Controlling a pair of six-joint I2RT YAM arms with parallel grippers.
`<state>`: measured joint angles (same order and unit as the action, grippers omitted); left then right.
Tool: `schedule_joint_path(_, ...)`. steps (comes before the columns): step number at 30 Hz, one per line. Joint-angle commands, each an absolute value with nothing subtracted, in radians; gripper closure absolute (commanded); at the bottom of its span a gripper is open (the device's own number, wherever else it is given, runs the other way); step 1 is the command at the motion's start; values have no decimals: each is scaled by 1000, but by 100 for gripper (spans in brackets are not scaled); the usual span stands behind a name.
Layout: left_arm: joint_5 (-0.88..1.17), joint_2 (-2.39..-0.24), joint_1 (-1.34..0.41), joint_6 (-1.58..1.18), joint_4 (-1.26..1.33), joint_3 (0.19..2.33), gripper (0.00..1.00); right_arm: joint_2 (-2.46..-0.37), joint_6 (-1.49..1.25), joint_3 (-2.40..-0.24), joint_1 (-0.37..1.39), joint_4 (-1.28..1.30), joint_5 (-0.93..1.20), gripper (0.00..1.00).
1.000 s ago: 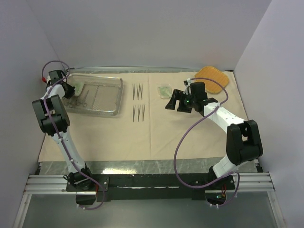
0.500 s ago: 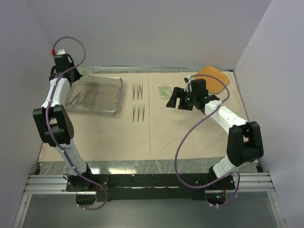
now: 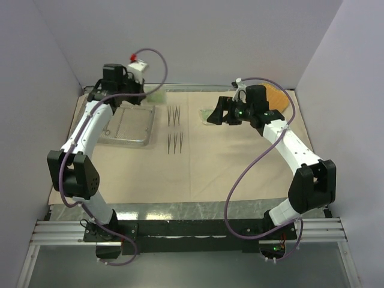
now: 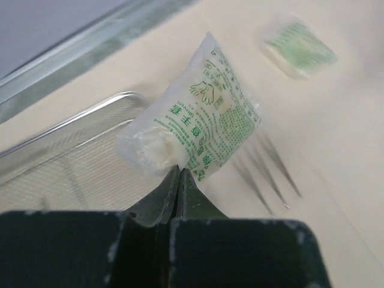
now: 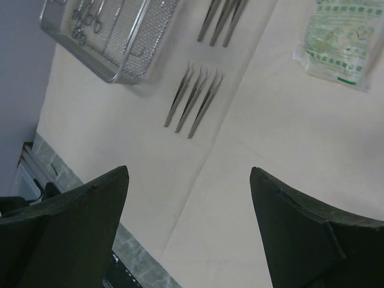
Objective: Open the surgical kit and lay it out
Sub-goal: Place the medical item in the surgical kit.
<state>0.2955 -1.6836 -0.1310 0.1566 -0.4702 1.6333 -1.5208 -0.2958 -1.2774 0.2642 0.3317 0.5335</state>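
My left gripper (image 3: 147, 95) is shut on a green-white packet (image 4: 198, 123) and holds it in the air above the far right corner of the steel mesh tray (image 3: 129, 126). Ring-handled forceps (image 5: 87, 18) lie in the tray. Two sets of thin tweezers (image 3: 174, 115) (image 3: 175, 142) lie on the beige cloth (image 3: 180, 174) right of the tray. A second packet (image 3: 207, 114) lies flat on the cloth. My right gripper (image 3: 221, 113) is open and empty, hovering just right of that packet, which shows in the right wrist view (image 5: 343, 42).
The orange woven pad (image 3: 278, 96) lies at the far right corner, partly behind my right arm. Grey walls close in the back and both sides. A metal rail (image 3: 180, 231) runs along the near edge.
My left arm has swung from the tray's far left side up and to the right, carrying the packet. My right gripper has moved slightly back toward the far edge.
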Motion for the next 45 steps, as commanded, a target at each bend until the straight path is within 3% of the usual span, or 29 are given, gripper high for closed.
schedule_joint_path(1, 529, -1672, -241, 418, -632, 1669, 99, -1503, -246, -1359, 275, 337, 620, 12)
schedule_joint_path(8, 644, -1687, -348, 549, -752, 1695, 99, -1539, -201, -1371, 296, 353, 679, 16)
schedule_joint_path(26, 670, -1692, -443, 606, -796, 1701, 99, -1721, -126, -1483, 397, 462, 830, 29)
schedule_joint_path(29, 663, -1683, -443, 604, -788, 1686, 99, -1723, -133, -1468, 397, 442, 842, 35)
schedule_joint_path(34, 615, -1671, -443, 588, -761, 1649, 99, -1709, -137, -1445, 397, 431, 839, 63)
schedule_joint_path(39, 503, -1658, -443, 525, -670, 1602, 82, -1687, -150, -1417, 376, 408, 810, 77)
schedule_joint_path(43, 368, -1637, -442, 389, -563, 1560, 66, -1678, -187, -1387, 342, 367, 767, 78)
schedule_joint_path(44, 301, -1631, -442, 358, -543, 1549, 54, -1678, -196, -1384, 334, 362, 749, 78)
schedule_joint_path(45, 267, -1617, -442, 321, -502, 1528, 51, -1683, -199, -1384, 327, 359, 717, 78)
